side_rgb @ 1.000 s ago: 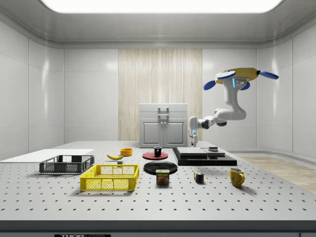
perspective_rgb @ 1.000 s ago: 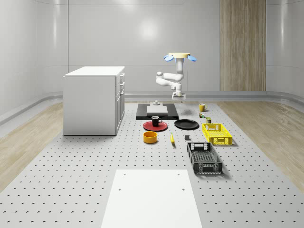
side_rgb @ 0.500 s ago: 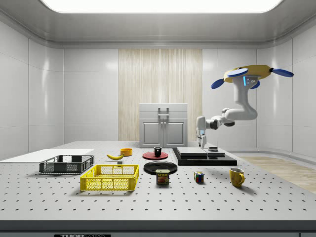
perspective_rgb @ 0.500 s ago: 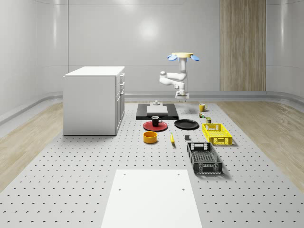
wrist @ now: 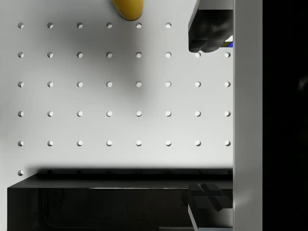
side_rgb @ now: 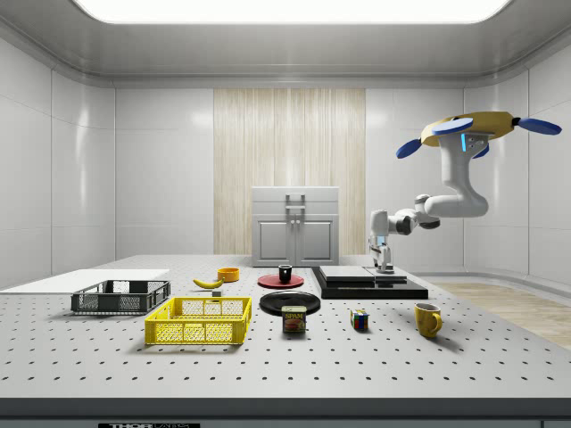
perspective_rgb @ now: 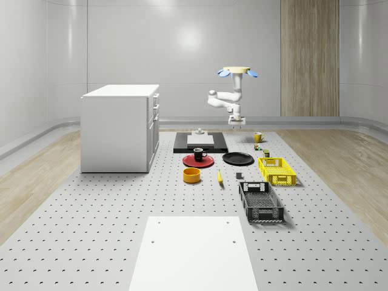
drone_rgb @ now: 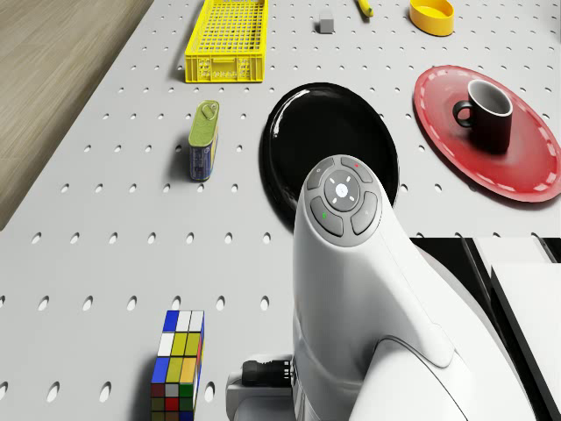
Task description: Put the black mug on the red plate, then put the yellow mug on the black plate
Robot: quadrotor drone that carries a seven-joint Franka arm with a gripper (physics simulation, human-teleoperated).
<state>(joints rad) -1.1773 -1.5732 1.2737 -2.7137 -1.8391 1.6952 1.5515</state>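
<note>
The black mug (perspective_rgb: 199, 154) (side_rgb: 285, 274) (drone_rgb: 487, 114) stands upright on the red plate (perspective_rgb: 198, 162) (side_rgb: 269, 282) (drone_rgb: 526, 180). Beside it lies the black plate (perspective_rgb: 237, 159) (side_rgb: 290, 302) (drone_rgb: 324, 132), with nothing on it. The yellow mug (perspective_rgb: 258, 137) (side_rgb: 427, 319) (wrist: 128, 8) sits on the table farther back. The drone (perspective_rgb: 237, 71) (side_rgb: 473, 129) hovers over the table's far part, between the black slab and the yellow mug. My gripper (perspective_rgb: 237, 123) (side_rgb: 384, 265) (wrist: 207, 118) hangs open above the table by the slab's edge, a short way from the yellow mug and holding nothing.
A black slab (perspective_rgb: 200, 145) with a white block lies near the gripper. A white cabinet (perspective_rgb: 120, 127) stands at the whole-scene view's left. A yellow crate (perspective_rgb: 277, 170), black crate (perspective_rgb: 260, 201), yellow bowl (perspective_rgb: 191, 175), banana (perspective_rgb: 219, 176), can (drone_rgb: 203, 140) and Rubik's cube (drone_rgb: 178, 360) lie around.
Drone and arm have shifted toward the whole-scene view's right, from over the slab toward the yellow mug. Both mugs and both plates stayed put.
</note>
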